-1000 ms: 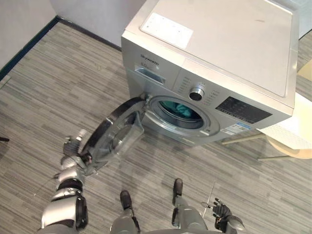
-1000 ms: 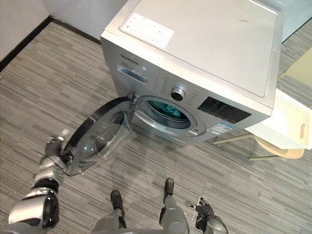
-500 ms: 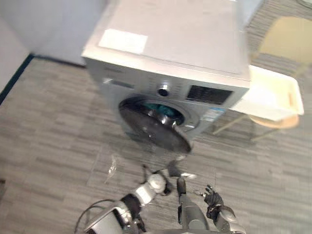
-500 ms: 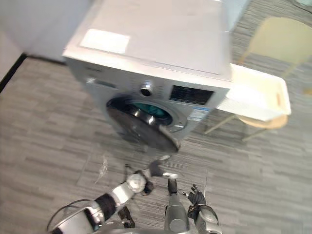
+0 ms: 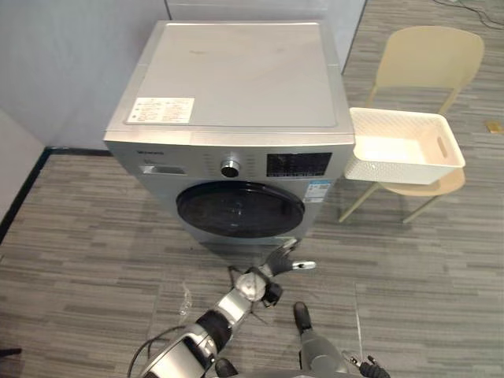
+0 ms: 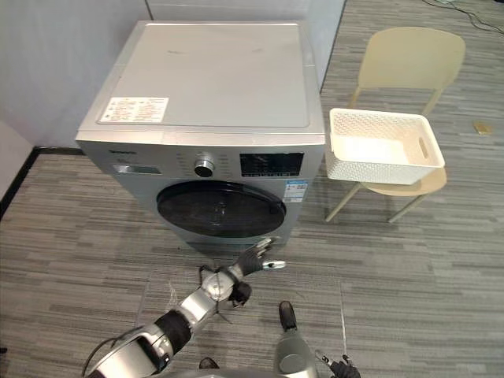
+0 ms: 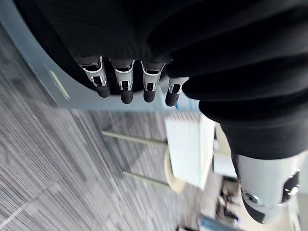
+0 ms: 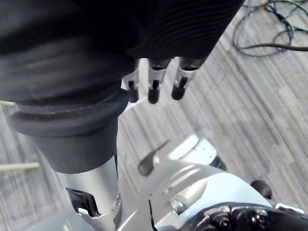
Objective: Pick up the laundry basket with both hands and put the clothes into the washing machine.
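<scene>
The door (image 5: pixel 240 210) of the washing machine (image 5: pixel 236 79) is now shut flat against the front, its dark round glass facing out. A second ago it swung wide open to the robot's left and teal cloth showed in the drum; what lies behind the glass cannot be made out now. The whole view has also shifted, so the machine is now seen square-on. The left hand (image 6: pixel 250 260), which was at the open door's rim, now is held up at door height just before the machine's front. Its fingers (image 7: pixel 126 91) are straight and loosely spread, holding nothing. The right hand (image 8: pixel 153 86) is down by the robot's side, fingers relaxed and apart over the floor, also holding nothing. The white laundry basket (image 5: pixel 394 169) rests on the seat of a pale chair (image 5: pixel 429 55) just beside the machine's right side. Its near rim is close to the machine's top right corner and its white bottom is bare to view. A control knob (image 5: pixel 230 167) sits above the door.
</scene>
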You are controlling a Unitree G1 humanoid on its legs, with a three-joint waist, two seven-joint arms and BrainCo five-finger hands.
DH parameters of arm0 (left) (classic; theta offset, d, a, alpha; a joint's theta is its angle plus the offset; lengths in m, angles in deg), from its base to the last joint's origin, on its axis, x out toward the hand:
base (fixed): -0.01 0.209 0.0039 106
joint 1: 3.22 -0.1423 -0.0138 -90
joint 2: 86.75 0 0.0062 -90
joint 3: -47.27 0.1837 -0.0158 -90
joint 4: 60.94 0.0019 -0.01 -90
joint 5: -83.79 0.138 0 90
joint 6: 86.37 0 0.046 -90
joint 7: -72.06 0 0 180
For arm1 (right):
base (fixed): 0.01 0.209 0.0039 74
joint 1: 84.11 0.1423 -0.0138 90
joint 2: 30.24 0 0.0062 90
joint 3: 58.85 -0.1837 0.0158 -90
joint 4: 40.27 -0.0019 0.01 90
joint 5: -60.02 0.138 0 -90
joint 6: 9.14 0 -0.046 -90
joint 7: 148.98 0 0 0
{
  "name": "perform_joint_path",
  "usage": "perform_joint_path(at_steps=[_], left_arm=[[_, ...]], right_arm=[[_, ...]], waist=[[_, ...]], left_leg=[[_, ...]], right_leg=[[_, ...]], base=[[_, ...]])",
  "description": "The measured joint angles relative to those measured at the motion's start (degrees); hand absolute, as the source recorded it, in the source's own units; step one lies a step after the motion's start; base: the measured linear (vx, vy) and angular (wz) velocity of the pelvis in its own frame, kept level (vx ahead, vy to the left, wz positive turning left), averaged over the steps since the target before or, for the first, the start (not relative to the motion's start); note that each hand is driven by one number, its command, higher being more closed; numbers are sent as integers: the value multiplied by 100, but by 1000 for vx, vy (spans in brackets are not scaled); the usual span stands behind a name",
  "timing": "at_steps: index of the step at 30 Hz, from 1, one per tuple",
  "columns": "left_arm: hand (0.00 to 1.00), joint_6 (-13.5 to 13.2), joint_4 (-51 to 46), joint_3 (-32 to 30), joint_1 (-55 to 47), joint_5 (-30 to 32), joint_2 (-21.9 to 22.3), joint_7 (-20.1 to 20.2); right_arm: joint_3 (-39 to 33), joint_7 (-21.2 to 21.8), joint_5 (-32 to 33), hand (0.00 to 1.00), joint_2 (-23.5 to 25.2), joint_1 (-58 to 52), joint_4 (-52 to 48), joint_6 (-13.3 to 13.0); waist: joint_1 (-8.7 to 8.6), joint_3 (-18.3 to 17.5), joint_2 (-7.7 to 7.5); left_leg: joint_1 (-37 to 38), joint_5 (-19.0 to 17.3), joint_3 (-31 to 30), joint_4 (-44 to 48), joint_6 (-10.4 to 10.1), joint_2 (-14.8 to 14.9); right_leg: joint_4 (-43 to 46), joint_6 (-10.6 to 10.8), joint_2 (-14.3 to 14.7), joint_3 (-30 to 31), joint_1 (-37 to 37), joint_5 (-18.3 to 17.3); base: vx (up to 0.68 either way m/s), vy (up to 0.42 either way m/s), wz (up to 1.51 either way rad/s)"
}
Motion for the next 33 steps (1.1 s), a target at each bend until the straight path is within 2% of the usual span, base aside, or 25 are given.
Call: perform_joint_path(at_steps=[2, 7, 9, 13, 15, 17, 19, 21, 22, 23, 24, 25, 26, 27, 28, 30, 33], left_arm=[[0, 85, 185, -564, -344, 57, -225, -3], [0, 174, 485, -1500, -1103, 345, -626, 0], [0, 200, 924, -1943, -1289, 612, -662, -3], [0, 370, 1778, -3066, -1659, 1124, -571, -46], [0, 466, 1844, -3475, -1836, 1242, -591, -130], [0, 569, 1845, -3760, -2059, 1379, -620, -178], [0, 627, 1847, -4181, -2313, 1380, -612, -247], [0, 634, 1842, -4601, -2530, 1156, -518, -273], [0, 631, 1838, -4906, -2708, 947, -385, -280], [0, 630, 1831, -5191, -2801, 717, -411, -279], [0, 634, 1817, -5318, -2784, 613, -358, -272], [0, 633, 1705, -5414, -2784, 385, -219, -257], [0, 622, 1656, -5541, -2780, 179, -194, -262], [0, 622, 1641, -5536, -2779, 137, -183, -262], [0, 614, 1604, -5499, -2779, 47, -113, -254], [0, 591, 1591, -5471, -2775, 43, -32, -253], [0, 581, 1612, -5474, -2775, 60, -8, -259]], right_arm=[[25, 12, 2, 0, -7, 16, 4, -1], [191, 121, 2, 0, -90, 138, 123, -17], [246, 135, -10, 0, -142, 185, 245, -19], [320, 245, -106, 0, -190, 231, 434, -5], [301, 254, -193, 0, -192, 230, 474, 13], [263, 277, -211, 0, -215, 199, 493, 22], [243, 349, -224, 0, -253, 204, 599, 29], [247, 364, -294, 0, -291, 214, 674, 28], [292, 374, -372, 0, -343, 219, 678, 27], [301, 378, -435, 0, -374, 261, 681, 22], [296, 369, -461, 0, -424, 261, 736, 26], [280, 353, -507, 0, -552, 281, 868, 45], [272, 340, -515, 0, -619, 273, 898, 73], [252, 334, -524, 0, -663, 267, 897, 79], [119, 328, -641, 0, -761, 286, 888, 89], [14, 327, -739, 0, -819, 416, 879, 108], [-48, 326, -763, 0, -728, 514, 717, 110]], waist=[[63, -14, 22], [232, -46, 16], [351, -149, 4], [366, -176, 1], [384, -184, -18], [495, -188, -20], [636, -174, -41], [670, -162, 5], [735, -139, 114], [783, -36, -27], [776, 22, 8], [829, 23, -151], [913, 133, -304], [939, 172, -304], [943, 197, -242], [958, 264, -118], [954, 245, -36]], left_leg=[[7, 21, -123, -7, -7, -5], [131, 20, -296, -44, -7, -20], [137, 20, -305, -54, -7, -44], [256, 23, -743, -11, -3, -103], [303, 23, -937, 51, -2, -108], [392, 21, -1049, 123, -2, -51], [327, -152, -1140, 472, -3, 89], [104, -506, -1275, 1123, -89, 367], [6, -689, -1266, 1534, -193, 628], [-213, -807, -1333, 2327, -190, 767], [-520, -731, -1436, 2916, -110, 853], [-1111, -131, -1740, 3795, 56, 834], [-1479, 458, -1973, 4247, 77, 731], [-1606, 532, -2007, 4417, 65, 678], [-1851, 401, -1948, 4488, 131, 606], [-1935, 350, -1672, 3788, 171, 523], [-1733, 388, -958, 1502, 176, 543]], right_leg=[[-1, 0, -18, -135, 73, -1], [-2, 0, -43, -427, 292, -1], [-2, 1, -48, -491, 297, -1], [11, -49, -147, -927, 696, -84], [328, -63, -218, -1096, 767, -379], [730, -96, -234, -1156, 787, -646], [1189, -113, -227, -1196, 781, -984], [1471, -155, -125, -1323, 795, -1290], [1789, -205, 30, -1329, 772, -1440], [2240, -277, -17, -1333, 713, -1879], [2325, -290, -26, -1407, 709, -1956], [2308, -301, -146, -1492, 761, -1972], [2062, -300, -228, -1577, 989, -1970], [1955, -300, -270, -1657, 1087, -1970], [1779, -247, -324, -1773, 1166, -1939], [1495, -137, -335, -1899, 1271, -1876], [1164, 22, -319, -2263, 1315, -1777]], base=[[17, -26, 23], [7, -20, 20], [-15, -26, 8], [-34, -28, 42], [-35, -13, 62], [-37, -18, 40], [-84, -82, 22], [-75, -136, 10], [-22, -149, -2], [-43, -124, 12], [-86, -127, 41], [-88, -153, 53], [-44, -164, 50], [-2, -125, 53], [13, -42, 50], [65, 29, 36], [162, 149, 30]])
